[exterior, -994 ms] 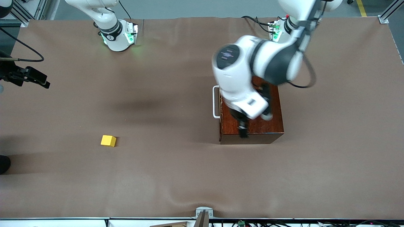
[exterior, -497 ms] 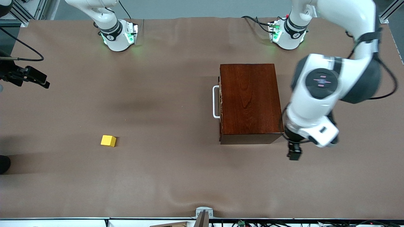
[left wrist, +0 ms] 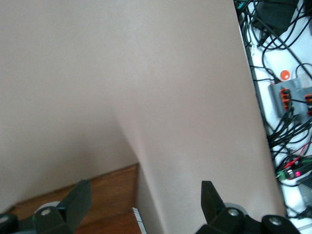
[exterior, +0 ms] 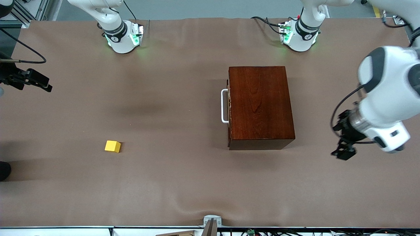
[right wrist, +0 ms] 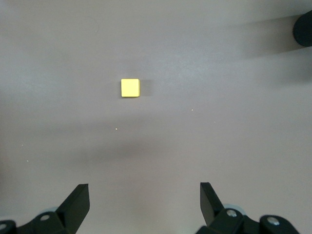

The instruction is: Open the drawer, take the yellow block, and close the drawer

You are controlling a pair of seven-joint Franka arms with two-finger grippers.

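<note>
Within the last second the left gripper (exterior: 343,151) had swung from above the wooden box (exterior: 259,105) out over bare table toward the left arm's end, its jaws spread wide and holding nothing. The right gripper (right wrist: 144,204) hung high over the table near the right arm's end, jaws likewise spread wide and empty; that arm waited.

The drawer (exterior: 229,106) sat fully shut in the box, its white handle (exterior: 224,106) facing the right arm's end of the table. The yellow block (exterior: 113,146) lay out on the brown cover (exterior: 177,183), well apart from the box and nearer the front camera than the handle.

By this reading the task looked finished, so the step in hand was the retreat. Doing it well meant lifting away high, clear of the box top.

Room was generous: open cover lay all round the box and block. The table's front edge, with cables (left wrist: 287,97) past it, ran well clear of the left gripper.
</note>
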